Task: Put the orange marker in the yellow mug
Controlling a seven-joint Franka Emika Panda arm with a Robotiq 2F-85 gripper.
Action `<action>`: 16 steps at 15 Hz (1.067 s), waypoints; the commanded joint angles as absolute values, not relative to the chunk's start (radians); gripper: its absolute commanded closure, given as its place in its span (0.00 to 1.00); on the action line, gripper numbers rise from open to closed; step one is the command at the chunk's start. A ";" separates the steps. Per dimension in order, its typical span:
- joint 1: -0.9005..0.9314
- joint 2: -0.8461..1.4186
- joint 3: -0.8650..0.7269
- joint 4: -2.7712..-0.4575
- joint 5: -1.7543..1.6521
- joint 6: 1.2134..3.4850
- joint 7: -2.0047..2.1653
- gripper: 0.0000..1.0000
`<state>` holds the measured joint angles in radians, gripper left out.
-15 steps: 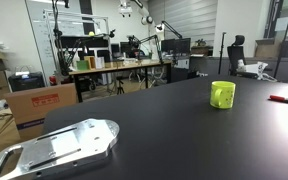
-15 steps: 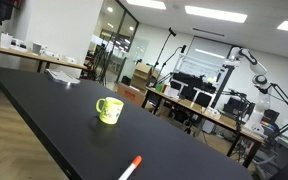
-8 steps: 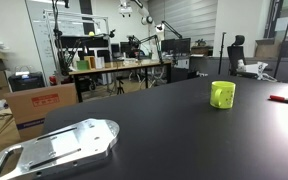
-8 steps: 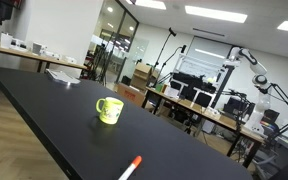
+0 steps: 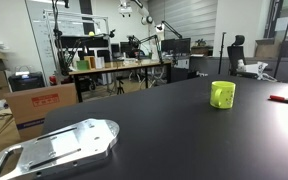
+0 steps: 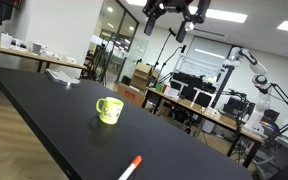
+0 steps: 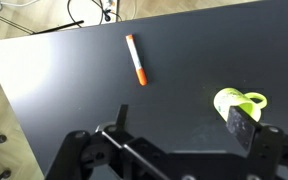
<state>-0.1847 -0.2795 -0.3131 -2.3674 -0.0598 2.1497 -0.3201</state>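
gripper point(image 7: 181, 122) above the black table point(image 7: 54, 90) — fingers spread wide, nothing held
the orange marker point(image 7: 136, 59) lies flat on the bare tabletop, well apart from the yellow mug point(image 7: 239, 102) — the mug stands upright, handle to one side.

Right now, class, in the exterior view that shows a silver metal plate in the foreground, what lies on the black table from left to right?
Silver metal plate → yellow mug → orange marker, which lies at the right edge of the picture.
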 commanded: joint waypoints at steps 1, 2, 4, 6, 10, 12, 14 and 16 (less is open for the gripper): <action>-0.195 -0.054 -0.332 -2.188 -0.065 2.126 -0.432 0.00; -0.202 -0.001 -0.330 -2.160 -0.066 2.144 -0.460 0.00; -0.220 0.091 -0.320 -2.115 -0.049 2.162 -0.508 0.00; -0.239 0.170 -0.303 -2.091 -0.048 2.187 -0.528 0.00; -0.264 0.201 -0.272 -2.118 -0.066 2.217 -0.499 0.00; -0.270 0.237 -0.266 -2.101 -0.068 2.223 -0.498 0.00; -0.271 0.240 -0.265 -2.093 -0.068 2.223 -0.498 0.00; -0.271 0.238 -0.265 -2.089 -0.068 2.222 -0.498 0.00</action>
<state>-0.2395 0.2409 -0.2982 -2.0899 -0.0575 2.2248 -0.5055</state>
